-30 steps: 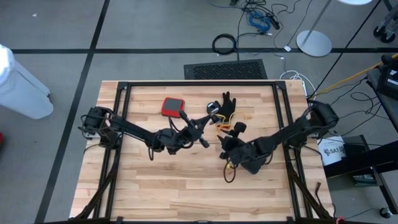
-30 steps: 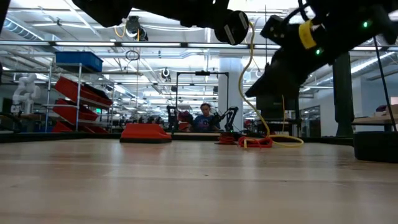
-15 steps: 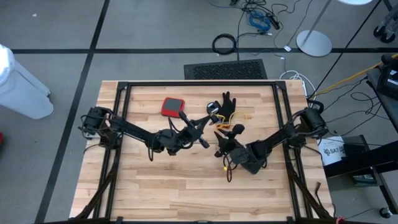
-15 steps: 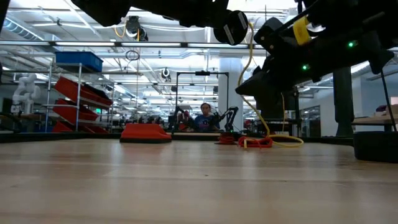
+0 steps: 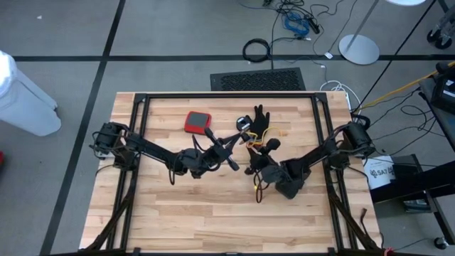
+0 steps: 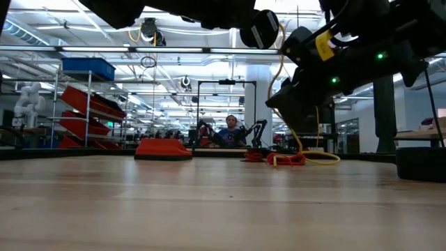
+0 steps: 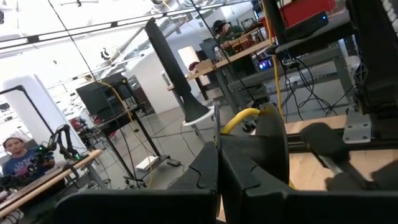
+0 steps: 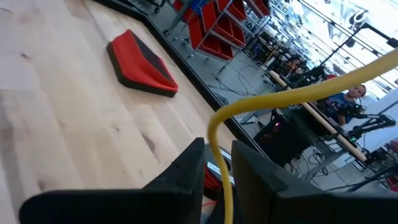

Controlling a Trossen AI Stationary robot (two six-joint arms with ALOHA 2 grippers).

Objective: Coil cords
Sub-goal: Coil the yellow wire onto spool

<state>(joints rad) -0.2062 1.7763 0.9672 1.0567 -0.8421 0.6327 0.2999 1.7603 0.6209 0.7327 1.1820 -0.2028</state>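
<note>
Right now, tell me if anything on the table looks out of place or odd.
A black glove lies among the cords at the far side, and a red-and-black pad sits nearby; neither is cord. The yellow cord hangs in mid-air between both grippers, not coiled. Nothing looks damaged.

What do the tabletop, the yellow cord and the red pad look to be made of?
Tabletop: pale wood planks, matte, with visible grain and seams. Yellow cord: smooth, slightly glossy sheath, probably plastic or rubber, bending in a soft curve. Red pad: looks like soft foam or fabric with a darker face; unclear which.
</note>
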